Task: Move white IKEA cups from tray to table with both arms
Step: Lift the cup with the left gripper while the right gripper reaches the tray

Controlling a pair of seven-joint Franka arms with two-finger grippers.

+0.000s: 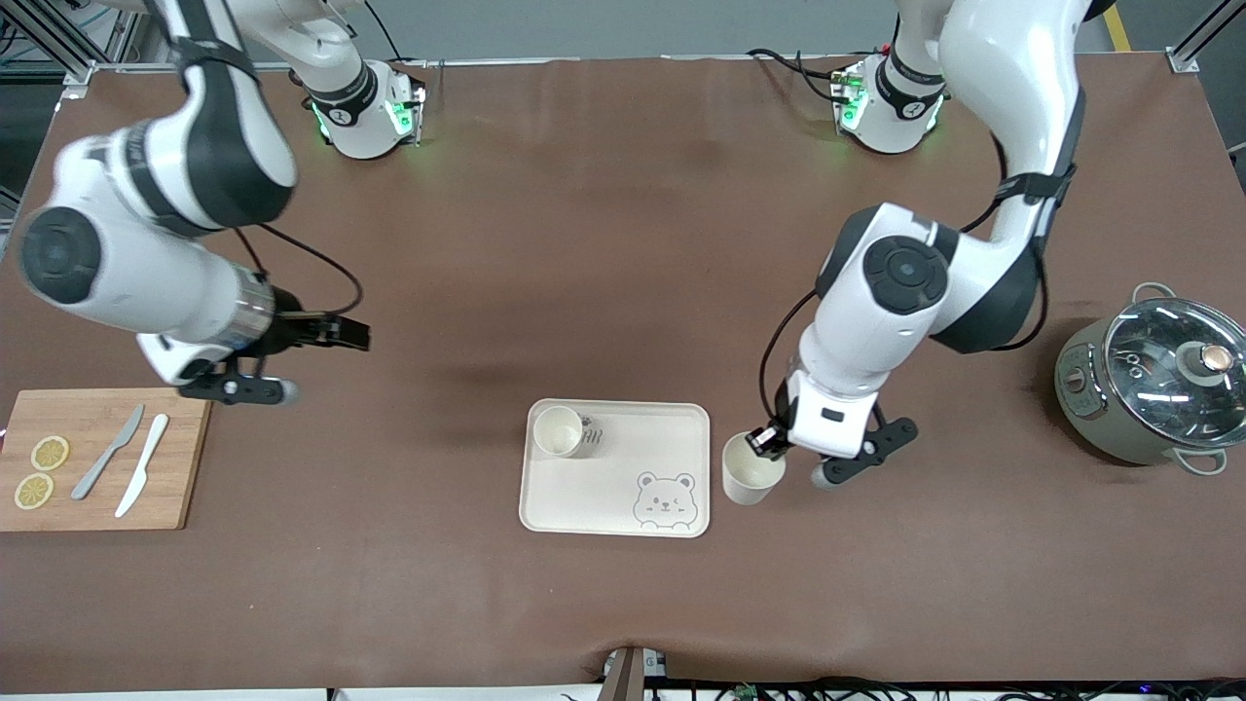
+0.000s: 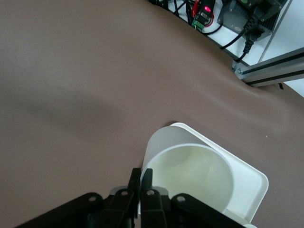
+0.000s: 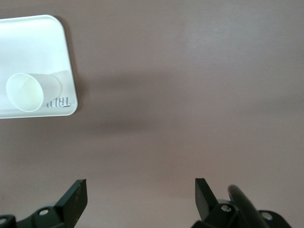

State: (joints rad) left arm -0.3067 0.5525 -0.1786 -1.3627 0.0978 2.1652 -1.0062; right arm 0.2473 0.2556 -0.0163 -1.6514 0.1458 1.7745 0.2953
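One white cup [image 1: 558, 431] stands upright on the cream bear-print tray [image 1: 617, 511], in the tray corner toward the right arm's end of the surface [image 1: 604, 243] and farther from the front camera. The second white cup [image 1: 751, 470] is just off the tray edge toward the left arm's end, pinched at its rim by the left end effector [image 1: 766, 443]; whether its base touches the surface cannot be told. The left wrist view supplies what the front view lacks: the two fingers [image 2: 147, 183] stand narrow and close on the rim wall of this cup [image 2: 190, 173], one inside and one outside, with the tray corner [image 2: 254, 187] directly past the cup. The right wrist view shows the tray cup [image 3: 31, 90] well apart from the right end effector [image 3: 141, 197], whose fingers [image 3: 76, 197] stand wide with nothing between them; the tray's printed corner [image 3: 64, 107] lies beside that cup. In the front view, the right end effector [image 1: 316, 360] hangs over bare surface near a wooden cutting board [image 1: 185, 458], and the right arm is moving. The board carries two lemon slices [image 1: 49, 453], a grey knife [image 1: 107, 453] and a white knife [image 1: 142, 465]. A glass-lidded pot [image 1: 1154, 380] stands toward the left arm's end of the surface, well apart from the tray.
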